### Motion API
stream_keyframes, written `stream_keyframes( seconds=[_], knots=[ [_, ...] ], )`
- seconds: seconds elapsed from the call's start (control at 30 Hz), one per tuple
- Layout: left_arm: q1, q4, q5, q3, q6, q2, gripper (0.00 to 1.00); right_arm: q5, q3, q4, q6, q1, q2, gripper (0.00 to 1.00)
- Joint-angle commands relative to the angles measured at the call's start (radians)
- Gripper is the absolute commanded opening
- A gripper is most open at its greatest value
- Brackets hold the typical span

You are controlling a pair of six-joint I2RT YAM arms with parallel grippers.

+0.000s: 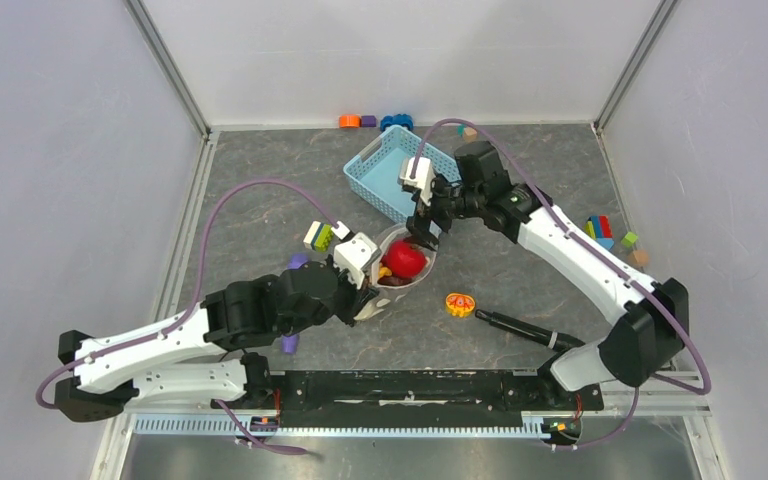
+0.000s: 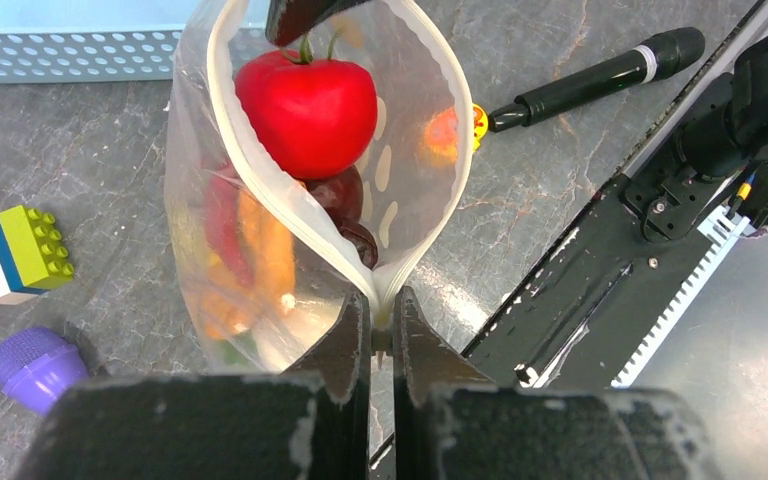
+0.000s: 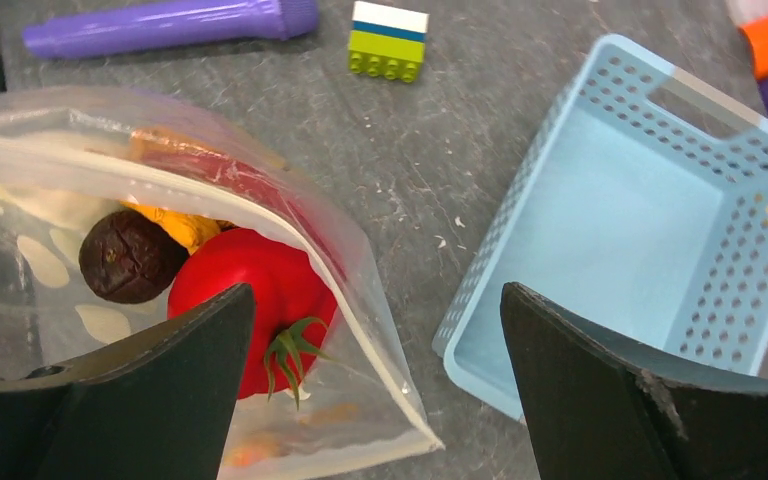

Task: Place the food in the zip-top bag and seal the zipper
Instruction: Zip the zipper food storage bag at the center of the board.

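Left wrist: left fingers (image 2: 345, 345) pinch the zip-top bag (image 2: 415, 130); right fingers (image 3: 140, 400) spread above its tomato (image 2: 305, 110)

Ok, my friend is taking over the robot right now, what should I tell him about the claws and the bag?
Left claw: shut on the zip-top bag at its mouth edge, holding it open.
Right claw: open, empty, above the bag.
Done: tomato, maroon ball and carrot are inside.
To do: check the small orange toy on the table beside the bag, then press the zipper shut.
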Motion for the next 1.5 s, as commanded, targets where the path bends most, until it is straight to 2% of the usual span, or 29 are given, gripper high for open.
stream_keyframes(
  seconds=[0.0, 0.1, 0.2, 0.23, 0.3, 0.37, 0.43, 0.53, 0.63, 0.7, 0.83, 1.0, 1.07, 1.1, 1.2, 1.37, 1.43, 1.47],
  knots=[
    [0.000, 0.042, 0.012, 0.002, 0.072, -0.034, 0.02, -0.163, 0.084, -0.093, -0.216, -0.001, 0.062, 0.98],
    [0.002, 0.046, 0.001, 0.001, 0.082, -0.035, 0.02, -0.184, 0.106, -0.150, -0.244, -0.001, 0.117, 0.93],
    [0.001, 0.056, -0.022, -0.008, 0.089, -0.039, 0.02, -0.158, 0.117, -0.173, -0.241, -0.001, 0.159, 0.79],
    [0.003, 0.057, -0.042, -0.008, 0.087, -0.042, 0.02, -0.138, 0.124, -0.174, -0.226, -0.001, 0.167, 0.69],
    [0.003, 0.059, -0.112, -0.006, 0.069, -0.044, 0.02, -0.097, 0.138, -0.174, -0.192, -0.003, 0.172, 0.33],
    [0.006, 0.059, -0.221, 0.006, 0.037, -0.041, 0.02, -0.030, 0.131, -0.174, -0.159, -0.004, 0.155, 0.13],
    [0.009, 0.072, -0.337, 0.013, 0.009, -0.036, 0.02, 0.064, 0.106, -0.176, -0.110, -0.009, 0.127, 0.00],
    [0.031, 0.121, -0.434, 0.004, -0.011, -0.038, 0.02, 0.151, 0.041, -0.182, -0.054, -0.030, 0.068, 0.00],
    [0.093, 0.160, -0.474, -0.016, -0.060, -0.038, 0.02, 0.203, -0.024, -0.197, -0.026, -0.069, 0.019, 0.00],
    [0.181, 0.157, -0.406, -0.025, -0.098, -0.033, 0.02, 0.231, -0.048, -0.213, -0.022, -0.093, 0.002, 0.00],
    [0.386, 0.220, -0.148, -0.078, -0.112, -0.030, 0.02, 0.266, -0.047, -0.246, -0.022, -0.124, -0.006, 0.00],
    [0.448, 0.281, -0.001, -0.115, -0.075, 0.002, 0.02, 0.299, -0.043, -0.256, -0.030, -0.137, -0.004, 0.00],
    [0.449, 0.305, 0.097, -0.121, -0.030, 0.010, 0.02, 0.271, -0.041, -0.252, -0.049, -0.137, -0.008, 0.04],
    [0.451, 0.326, 0.149, -0.130, -0.005, 0.010, 0.02, 0.230, -0.039, -0.246, -0.062, -0.137, -0.013, 0.11],
    [0.450, 0.382, 0.284, -0.136, 0.029, 0.015, 0.02, 0.107, -0.020, -0.212, -0.105, -0.138, -0.040, 0.40],
    [0.450, 0.394, 0.361, -0.115, 0.048, 0.051, 0.02, -0.149, -0.017, -0.081, -0.164, -0.138, -0.127, 0.84],
    [0.450, 0.394, 0.405, -0.106, 0.053, 0.060, 0.02, -0.225, -0.050, 0.028, -0.117, -0.137, -0.164, 0.98],
    [0.450, 0.393, 0.410, -0.101, 0.053, 0.065, 0.02, -0.273, -0.070, 0.075, -0.098, -0.136, -0.178, 0.98]
  ],
)
